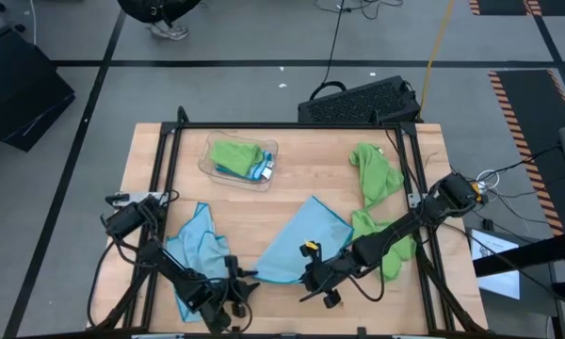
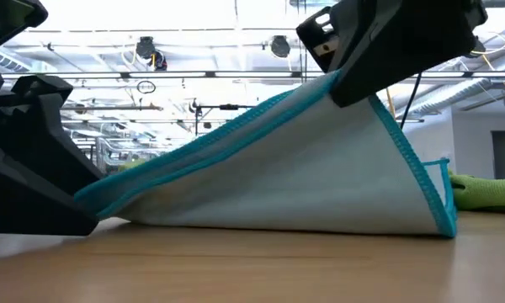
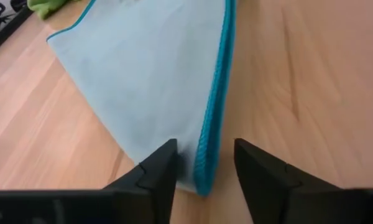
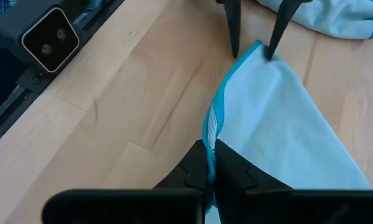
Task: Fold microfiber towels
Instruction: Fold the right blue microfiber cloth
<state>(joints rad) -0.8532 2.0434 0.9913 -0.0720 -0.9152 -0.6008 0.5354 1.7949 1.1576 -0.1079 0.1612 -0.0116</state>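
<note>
Blue towel (image 1: 297,243) stretched between two pincers, mid-counter (image 1: 311,165).
Right pincer (image 4: 210,163) is clamped on one raised edge; left pincer (image 3: 202,163) stands parted, straddling the opposite corner at counter level.

Left claw (image 3: 204,163) open astride the blue towel's (image 3: 155,74) teal-edged corner.

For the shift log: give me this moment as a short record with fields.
surface: wooden table
towel being folded: light blue towel, mid-table, one edge lifted
right gripper: shut on the towel's edge, holding it raised
left gripper: fingers apart, straddling the towel's corner at the table
other blue towel: crumpled, by the left arm
green towels: loose, on the right side
clear tray: far side, holds a folded green towel
</note>
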